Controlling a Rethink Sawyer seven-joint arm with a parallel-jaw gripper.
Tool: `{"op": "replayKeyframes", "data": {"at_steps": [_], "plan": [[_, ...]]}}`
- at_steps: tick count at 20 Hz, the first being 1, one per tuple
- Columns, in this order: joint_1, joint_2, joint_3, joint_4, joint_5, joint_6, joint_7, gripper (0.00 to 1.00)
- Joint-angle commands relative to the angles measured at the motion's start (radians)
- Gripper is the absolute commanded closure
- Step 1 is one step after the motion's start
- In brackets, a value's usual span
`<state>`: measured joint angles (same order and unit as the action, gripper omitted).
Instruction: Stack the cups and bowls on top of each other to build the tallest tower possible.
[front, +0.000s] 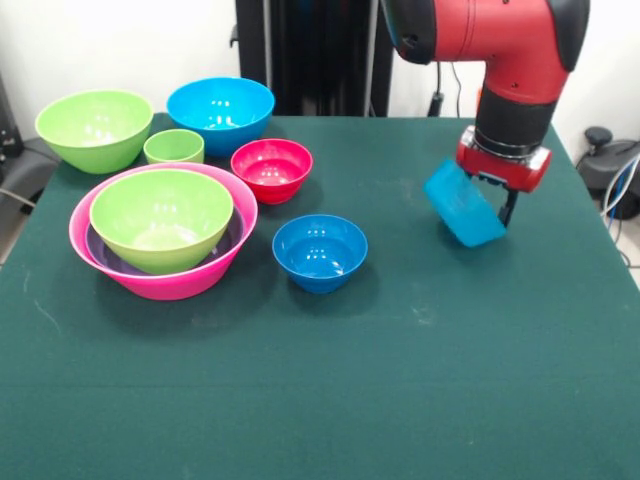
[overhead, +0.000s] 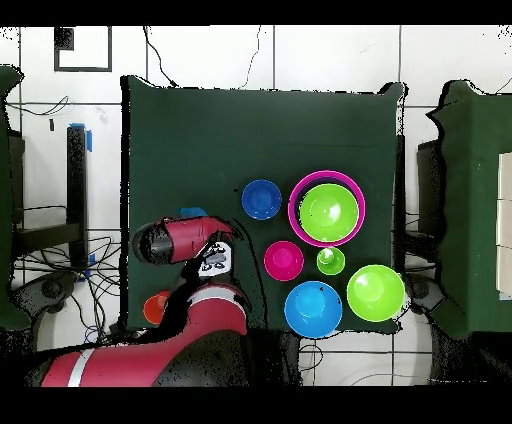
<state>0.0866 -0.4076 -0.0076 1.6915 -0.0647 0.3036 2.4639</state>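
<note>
- The gripper (front: 492, 203) hangs above the table at the picture's right in the front view, its fingers clenched on the teal bowl (front: 463, 205).
- The teal bowl sits tilted on its side between the fingers, its lower edge resting on the green table (front: 400, 380), with one dark fingertip (front: 508, 208) showing just past its right edge.
- Taking the pink bowl (front: 215, 270) as landmark: it holds a purple bowl (front: 105, 252), and a lime-green bowl (front: 160, 218) is nested inside that.
- The small blue bowl (front: 320, 252) stands just right of the pink bowl, between it and the gripper.
- The red bowl (front: 271, 169) is behind and right of it.
- The green cup (front: 174, 147) stands just behind it.
- A second lime-green bowl (front: 95, 128) and the large blue bowl (front: 220, 114) stand farther back.
- In the overhead view an orange thing (overhead: 155, 307) shows by the arm, well apart from the pink bowl.
</note>
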Motion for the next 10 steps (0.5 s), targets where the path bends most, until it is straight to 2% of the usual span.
{"op": "replayKeyframes", "data": {"at_steps": [1,5,10], "plan": [[0.005,0.069,0.031,-0.057,0.013,-0.048,0.084,1.0],[-0.025,0.065,0.063,-0.049,-0.001,-0.05,0.051,1.0],[-0.03,0.06,0.07,-0.048,-0.007,-0.039,0.039,1.0]]}}
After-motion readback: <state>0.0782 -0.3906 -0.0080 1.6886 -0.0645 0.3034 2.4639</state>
